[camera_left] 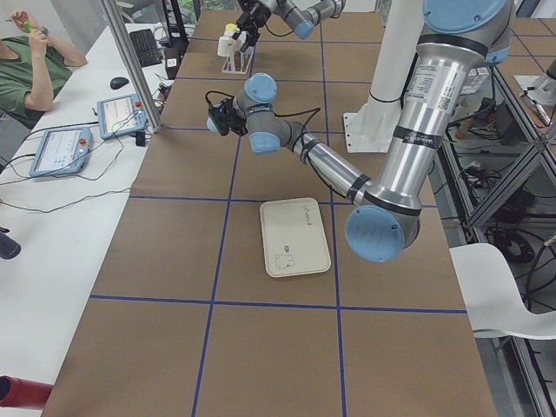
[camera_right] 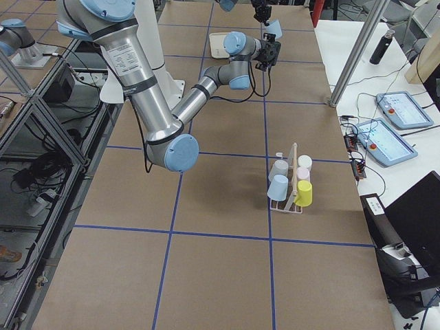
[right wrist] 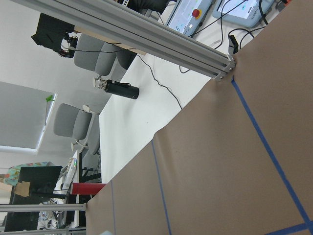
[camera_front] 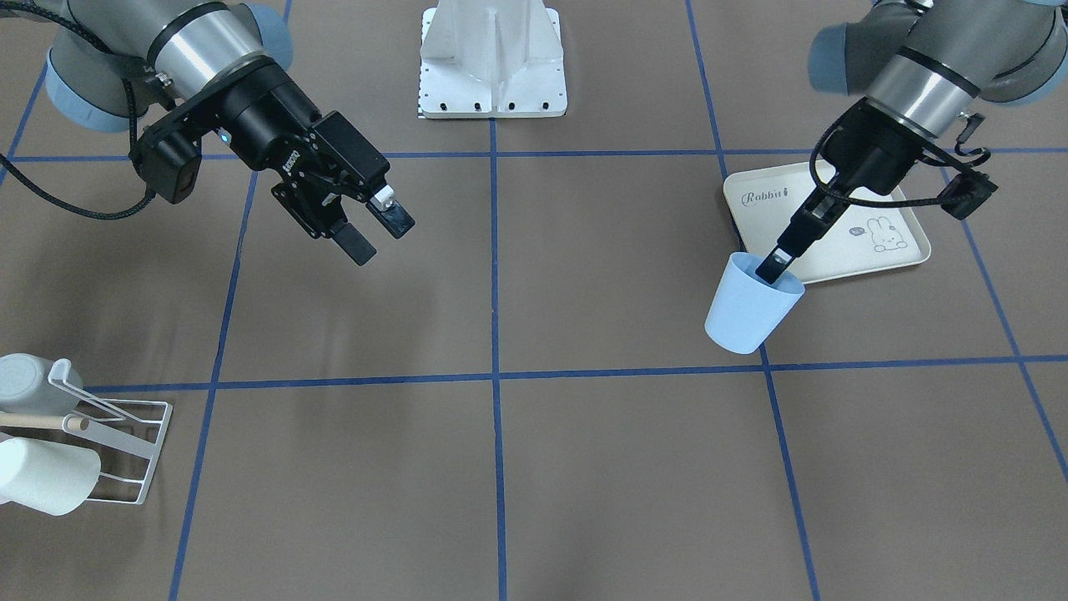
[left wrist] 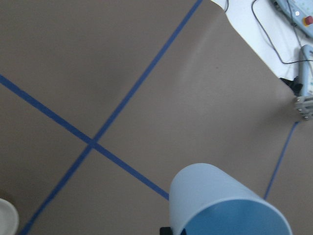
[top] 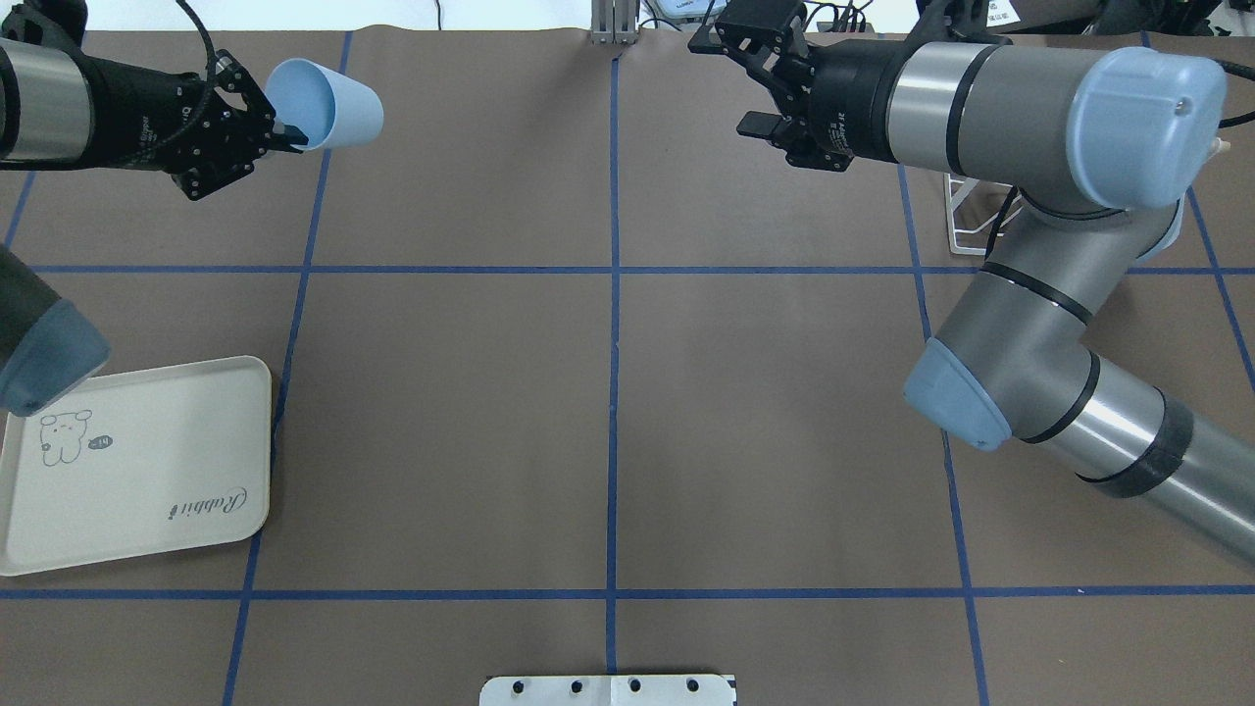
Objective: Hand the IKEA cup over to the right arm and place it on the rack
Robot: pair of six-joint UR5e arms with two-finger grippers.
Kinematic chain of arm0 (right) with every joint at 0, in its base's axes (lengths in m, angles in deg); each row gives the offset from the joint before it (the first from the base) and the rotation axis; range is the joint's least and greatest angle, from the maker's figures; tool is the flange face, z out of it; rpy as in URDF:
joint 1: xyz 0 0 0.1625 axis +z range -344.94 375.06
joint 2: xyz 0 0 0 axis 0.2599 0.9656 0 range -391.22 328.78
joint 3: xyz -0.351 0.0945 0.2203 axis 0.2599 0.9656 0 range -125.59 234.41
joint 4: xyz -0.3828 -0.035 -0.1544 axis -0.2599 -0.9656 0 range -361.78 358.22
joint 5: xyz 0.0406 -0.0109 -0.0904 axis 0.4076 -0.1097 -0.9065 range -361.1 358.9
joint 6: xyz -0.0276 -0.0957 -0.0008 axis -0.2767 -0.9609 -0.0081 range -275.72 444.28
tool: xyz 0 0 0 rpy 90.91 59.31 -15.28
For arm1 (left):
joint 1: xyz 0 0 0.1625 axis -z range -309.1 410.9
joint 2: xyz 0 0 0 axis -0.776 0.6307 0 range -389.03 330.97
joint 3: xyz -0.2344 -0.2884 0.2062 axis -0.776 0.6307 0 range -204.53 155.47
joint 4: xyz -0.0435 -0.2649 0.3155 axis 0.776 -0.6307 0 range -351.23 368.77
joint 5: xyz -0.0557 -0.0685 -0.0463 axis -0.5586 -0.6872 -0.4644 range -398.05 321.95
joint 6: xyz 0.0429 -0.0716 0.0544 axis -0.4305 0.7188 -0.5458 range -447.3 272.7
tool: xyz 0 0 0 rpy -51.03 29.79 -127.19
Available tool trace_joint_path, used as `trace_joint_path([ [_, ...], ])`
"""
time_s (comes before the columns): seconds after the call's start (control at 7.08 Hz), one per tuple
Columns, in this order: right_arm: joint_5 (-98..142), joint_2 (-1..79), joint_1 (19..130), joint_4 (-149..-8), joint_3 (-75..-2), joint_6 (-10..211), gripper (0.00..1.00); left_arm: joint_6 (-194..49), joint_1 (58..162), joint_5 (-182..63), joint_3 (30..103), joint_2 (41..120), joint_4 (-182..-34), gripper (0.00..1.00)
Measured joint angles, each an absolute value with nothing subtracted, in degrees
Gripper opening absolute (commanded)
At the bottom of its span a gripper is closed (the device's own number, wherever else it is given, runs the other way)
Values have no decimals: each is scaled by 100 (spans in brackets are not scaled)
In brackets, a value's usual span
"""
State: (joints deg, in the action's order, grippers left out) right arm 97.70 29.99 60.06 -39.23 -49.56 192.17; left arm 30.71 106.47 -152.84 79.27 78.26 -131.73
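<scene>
Left gripper (camera_front: 778, 260) clamps the light-blue IKEA cup (camera_front: 745, 310) by its rim at three o'clock in the front view; right gripper (camera_front: 374, 227) gapes wide at ten, rack (camera_front: 117, 434) at eight. Overhead, the cup shows at eleven o'clock, the right gripper at one.

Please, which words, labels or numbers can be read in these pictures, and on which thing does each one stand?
"Rabbit": on the tray, in script, beside a rabbit drawing.
Small bubble next to the rabbit drawing: too small to read.
White lettering on the body of the right gripper: too blurred to read.
No text shows on the cup.
</scene>
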Motion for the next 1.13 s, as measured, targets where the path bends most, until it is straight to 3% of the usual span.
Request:
trace_joint_path([
  [0.42, 9667, 3016, 6006, -3136, -4804, 19831, 100, 4430, 9934, -13826, 7307, 7962, -15324, 0],
  [1.13, 9662, 3043, 5998, -2054, -4380, 20122, 100, 5393, 8526, -11746, 6907, 8569, -16883, 0],
])
